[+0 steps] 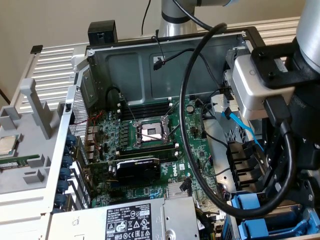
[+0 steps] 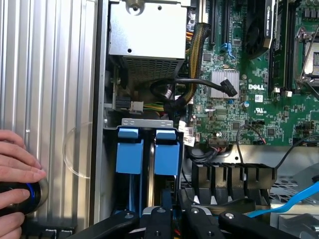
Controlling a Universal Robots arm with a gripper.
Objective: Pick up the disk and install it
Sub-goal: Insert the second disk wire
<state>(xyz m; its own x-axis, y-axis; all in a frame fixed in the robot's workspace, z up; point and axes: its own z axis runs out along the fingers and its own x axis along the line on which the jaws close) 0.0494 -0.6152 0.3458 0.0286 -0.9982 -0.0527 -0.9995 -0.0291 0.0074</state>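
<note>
You see the gripper (image 2: 172, 219) low over the drive bay of the open PC case (image 1: 165, 60), its black fingers (image 2: 160, 221) almost pressed together, w/ only a narrow gap. Left of them sits a thin edge, prob. the disk (image 2: 149, 199), standing in the slot between two blue frames (image 2: 167, 152); it is not pinched. A person's hand (image 2: 15, 174) rests beside the case on a round knob (image 2: 30, 194). The motherboard (image 2: 269, 94) lies near.
</note>
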